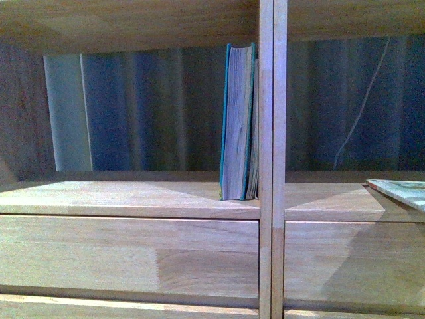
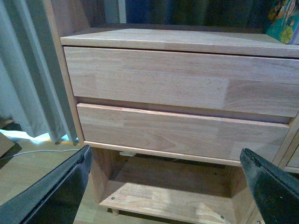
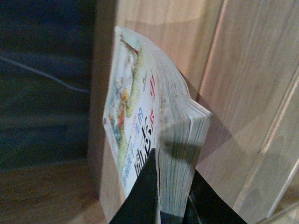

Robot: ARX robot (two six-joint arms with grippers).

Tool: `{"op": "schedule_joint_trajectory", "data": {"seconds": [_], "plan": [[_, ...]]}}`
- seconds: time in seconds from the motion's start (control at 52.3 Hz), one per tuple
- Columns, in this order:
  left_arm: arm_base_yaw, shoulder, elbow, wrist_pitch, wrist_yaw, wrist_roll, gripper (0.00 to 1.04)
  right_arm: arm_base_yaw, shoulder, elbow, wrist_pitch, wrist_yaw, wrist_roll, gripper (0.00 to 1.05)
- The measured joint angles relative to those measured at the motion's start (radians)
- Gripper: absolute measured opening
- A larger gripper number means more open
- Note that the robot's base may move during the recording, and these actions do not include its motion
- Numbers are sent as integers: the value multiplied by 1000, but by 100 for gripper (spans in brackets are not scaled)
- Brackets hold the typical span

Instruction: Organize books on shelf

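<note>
The teal-covered book (image 1: 237, 119) stands upright in the shelf's (image 1: 133, 199) left compartment, against the central divider (image 1: 272, 133), with a thinner book tucked between them. A corner of the white-covered paperback (image 1: 402, 191) shows low over the right compartment's board, lying nearly flat. In the right wrist view my right gripper (image 3: 170, 196) is shut on that paperback (image 3: 140, 116), one finger on its cover and one on its back, the pages bowed. My left gripper (image 2: 168, 179) is open with nothing between its fingers (image 2: 60, 186), facing the lower drawer fronts (image 2: 187, 133).
Dark blue curtains (image 1: 146, 106) hang behind the open compartments, and a thin white cable (image 1: 362, 100) runs down behind the right one. Grey curtains (image 2: 28, 70) and a wooden floor (image 2: 28, 163) lie beside the shelf's outer side panel. Two drawer fronts (image 1: 126, 249) sit under the left board.
</note>
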Motion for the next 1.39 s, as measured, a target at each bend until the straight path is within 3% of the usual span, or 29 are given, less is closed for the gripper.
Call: {"op": "schedule_joint_trajectory", "data": {"seconds": [0.42, 0.611, 0.764, 0.86, 1.032, 1.127, 1.261, 1.395], "plan": [[0, 0, 0, 0, 0, 0, 97, -197, -346, -109, 58, -210, -151, 7], [0, 0, 0, 0, 0, 0, 97, -280, -520, -180, 188, -349, -187, 7], [0, 0, 0, 0, 0, 0, 97, -293, -625, -191, 323, -396, -195, 7], [0, 0, 0, 0, 0, 0, 97, -240, -656, -201, 404, -392, -219, 7], [0, 0, 0, 0, 0, 0, 97, 26, -658, -248, 510, -295, -348, 7], [0, 0, 0, 0, 0, 0, 97, 128, -645, -257, 537, -267, -396, 7], [0, 0, 0, 0, 0, 0, 97, 220, -624, -263, 550, -238, -441, 7], [0, 0, 0, 0, 0, 0, 97, 250, -608, -265, 557, -229, -467, 7]]}}
